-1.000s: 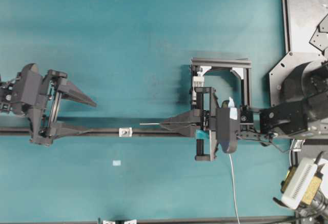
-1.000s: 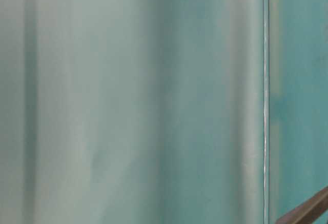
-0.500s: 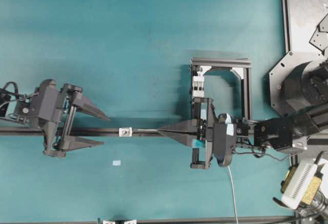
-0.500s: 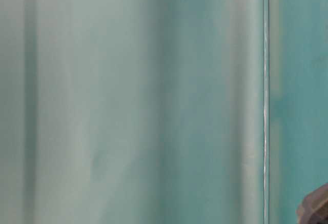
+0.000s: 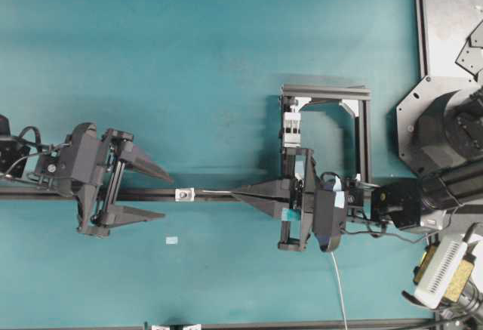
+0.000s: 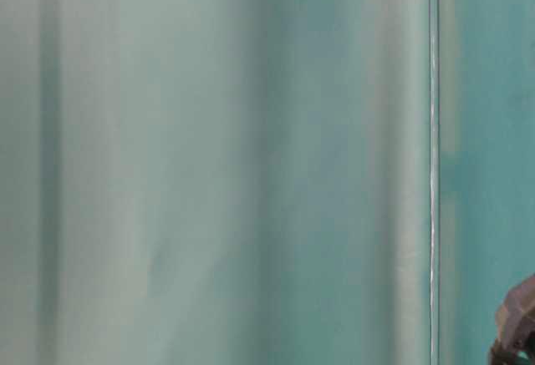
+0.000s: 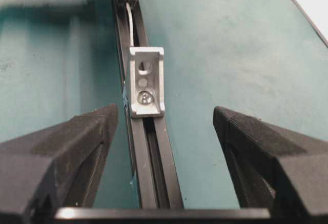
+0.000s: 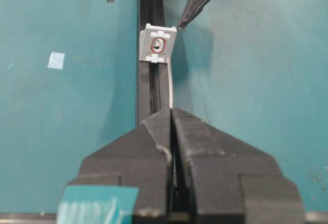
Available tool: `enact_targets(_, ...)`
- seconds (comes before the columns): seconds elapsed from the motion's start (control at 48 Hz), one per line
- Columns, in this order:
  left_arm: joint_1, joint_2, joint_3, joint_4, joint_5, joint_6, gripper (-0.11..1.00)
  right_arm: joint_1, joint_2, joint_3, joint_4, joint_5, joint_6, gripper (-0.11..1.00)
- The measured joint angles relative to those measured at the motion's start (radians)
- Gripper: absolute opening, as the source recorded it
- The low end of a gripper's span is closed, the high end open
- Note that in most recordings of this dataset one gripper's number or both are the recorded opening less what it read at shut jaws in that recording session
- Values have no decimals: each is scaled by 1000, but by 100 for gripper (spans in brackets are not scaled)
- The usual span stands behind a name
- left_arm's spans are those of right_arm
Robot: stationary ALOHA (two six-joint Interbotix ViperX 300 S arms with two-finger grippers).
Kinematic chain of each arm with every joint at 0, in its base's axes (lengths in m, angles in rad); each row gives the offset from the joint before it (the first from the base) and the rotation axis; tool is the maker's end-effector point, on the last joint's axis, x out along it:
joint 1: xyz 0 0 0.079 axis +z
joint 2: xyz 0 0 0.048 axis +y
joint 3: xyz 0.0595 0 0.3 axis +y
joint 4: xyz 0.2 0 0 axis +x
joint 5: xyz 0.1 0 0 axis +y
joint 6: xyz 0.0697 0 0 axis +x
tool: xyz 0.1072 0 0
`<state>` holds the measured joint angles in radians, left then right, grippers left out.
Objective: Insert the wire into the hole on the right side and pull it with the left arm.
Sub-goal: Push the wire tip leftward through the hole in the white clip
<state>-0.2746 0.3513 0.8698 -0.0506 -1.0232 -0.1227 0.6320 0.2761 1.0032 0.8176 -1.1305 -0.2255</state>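
Teal tabletop (image 5: pixel 211 58) (evenly lit)

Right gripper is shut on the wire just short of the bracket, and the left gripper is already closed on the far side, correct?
Not quite. The left gripper is open, as the left wrist view shows, its fingers either side of the rail. The right gripper is shut on the wire, just short of the bracket.
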Motion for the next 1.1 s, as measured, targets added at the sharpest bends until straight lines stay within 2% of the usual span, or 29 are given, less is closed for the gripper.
enact_targets(1.104,0,2,0,2,-2,-2,91,6,23,-20,0,-21,-2,2)
